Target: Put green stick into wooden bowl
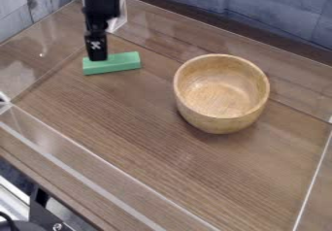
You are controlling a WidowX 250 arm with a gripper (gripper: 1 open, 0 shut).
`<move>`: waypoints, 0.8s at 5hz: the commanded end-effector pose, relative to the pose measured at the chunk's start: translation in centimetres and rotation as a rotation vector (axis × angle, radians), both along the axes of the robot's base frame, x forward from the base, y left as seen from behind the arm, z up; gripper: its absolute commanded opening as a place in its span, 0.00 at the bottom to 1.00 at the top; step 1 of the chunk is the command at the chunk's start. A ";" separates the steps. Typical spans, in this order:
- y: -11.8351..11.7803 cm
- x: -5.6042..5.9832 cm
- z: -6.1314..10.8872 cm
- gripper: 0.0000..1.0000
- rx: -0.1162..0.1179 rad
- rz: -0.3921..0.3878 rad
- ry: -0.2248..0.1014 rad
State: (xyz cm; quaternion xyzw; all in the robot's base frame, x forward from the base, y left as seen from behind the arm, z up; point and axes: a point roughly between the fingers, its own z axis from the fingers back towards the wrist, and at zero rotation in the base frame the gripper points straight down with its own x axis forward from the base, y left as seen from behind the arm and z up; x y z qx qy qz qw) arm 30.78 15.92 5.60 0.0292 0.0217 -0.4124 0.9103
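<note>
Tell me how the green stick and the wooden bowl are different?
The green stick is flat and bright green, but the wooden bowl is round and light tan. The bowl is much bigger than the stick. The bowl is hollow, while the stick looks solid. Both sit on the brown table.

Table (136,148) under green stick (112,64), wooden bowl (220,92)
</note>
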 end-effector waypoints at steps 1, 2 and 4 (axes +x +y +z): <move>-0.7 1.1 -1.4 1.00 0.007 -0.021 -0.050; -0.6 1.3 -2.3 1.00 0.000 -0.001 -0.073; -0.2 1.8 -2.2 1.00 -0.052 0.058 -0.116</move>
